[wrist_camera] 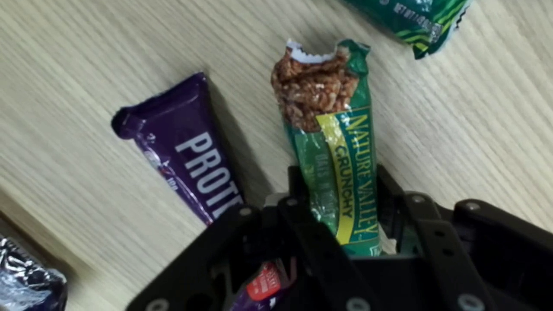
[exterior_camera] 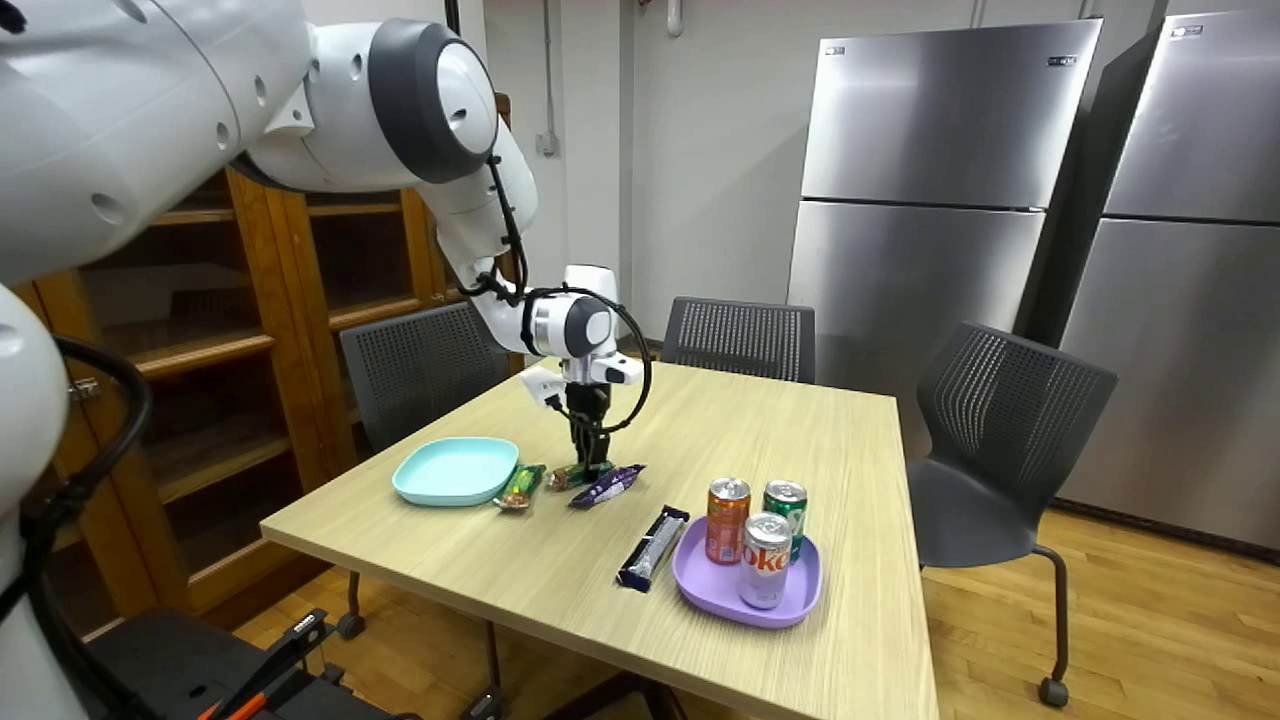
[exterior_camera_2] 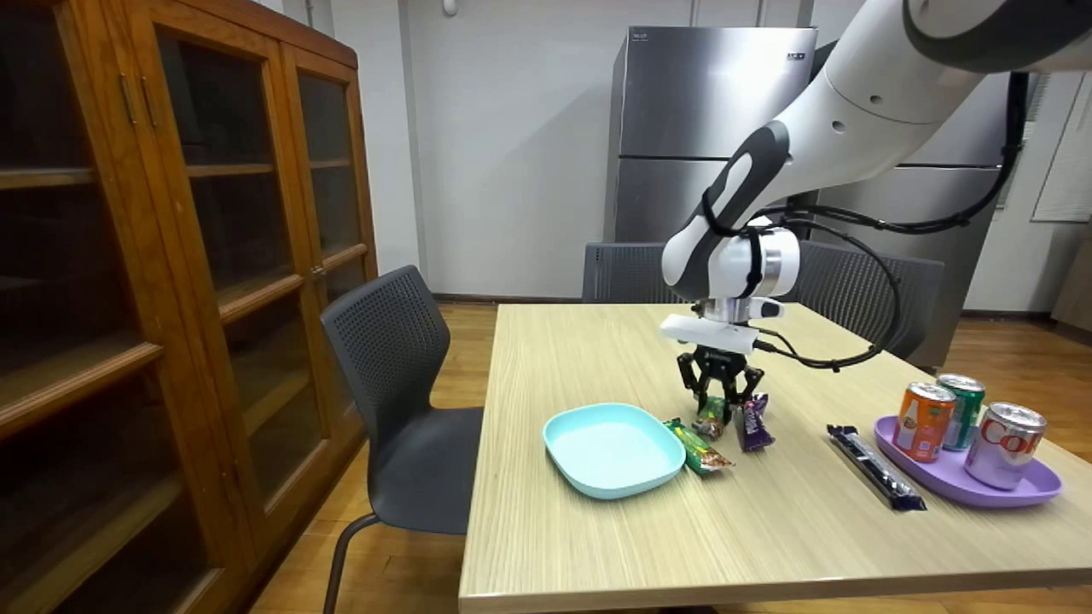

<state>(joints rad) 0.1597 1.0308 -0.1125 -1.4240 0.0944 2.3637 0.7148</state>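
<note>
On the wood-grain bench [exterior_camera_2: 580, 358], the purple protein bar [wrist_camera: 190, 147] lies loose; the tool [wrist_camera: 339, 181] is clamped on the Nature Valley Crunchy bar [wrist_camera: 332, 151], apparently unlifted.

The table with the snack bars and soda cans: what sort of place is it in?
Most likely a shared break room, perhaps in an office or lab: two big silver refrigerators stand beyond the light table, with matching dark chairs set around it.
</note>
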